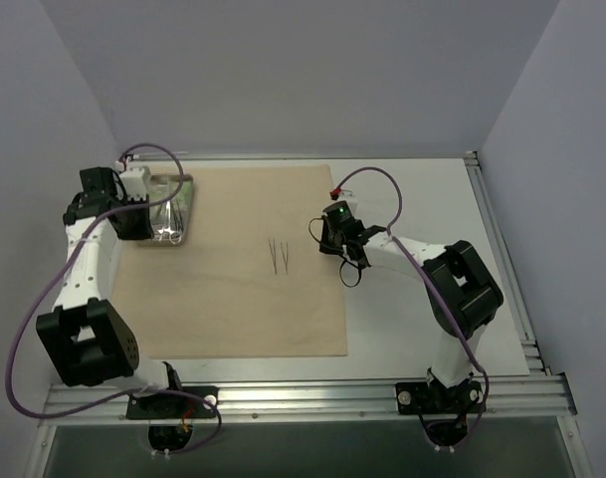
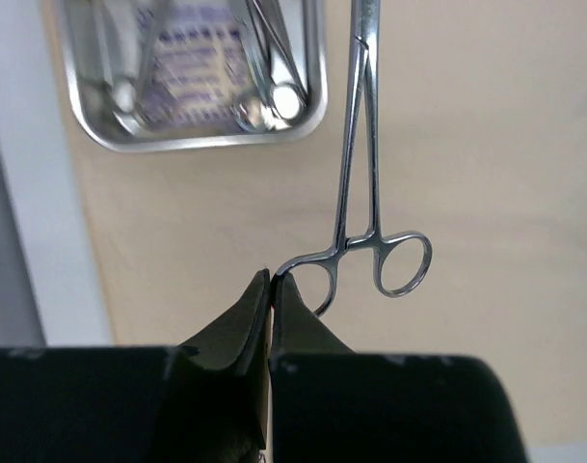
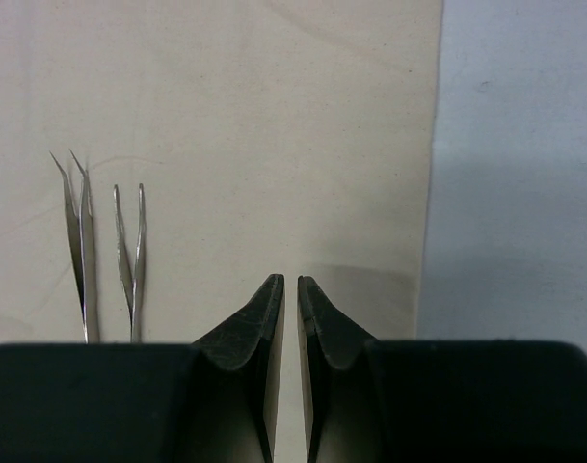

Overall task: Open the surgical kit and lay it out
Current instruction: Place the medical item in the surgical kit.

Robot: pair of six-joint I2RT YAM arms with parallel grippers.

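The beige cloth wrap [image 1: 233,309] lies spread flat. A small steel tray [image 1: 183,182] stands on its far left corner. In the left wrist view the tray [image 2: 197,143] holds packets [image 2: 192,77] and steel instruments. My left gripper [image 2: 273,275] is shut on one ring handle of a steel scissor-like forceps [image 2: 356,174], held above the cloth beside the tray; in the top view this gripper [image 1: 151,221] is at the tray's left side. Two tweezers [image 1: 278,256] lie side by side mid-cloth. My right gripper [image 3: 290,280] is nearly closed and empty, right of the tweezers [image 3: 81,231].
The cloth's right edge [image 3: 433,193] runs just right of my right gripper, with bare white table [image 3: 515,193] beyond. Grey walls close in the table at the back and sides. A metal rail [image 1: 303,398] runs along the near edge.
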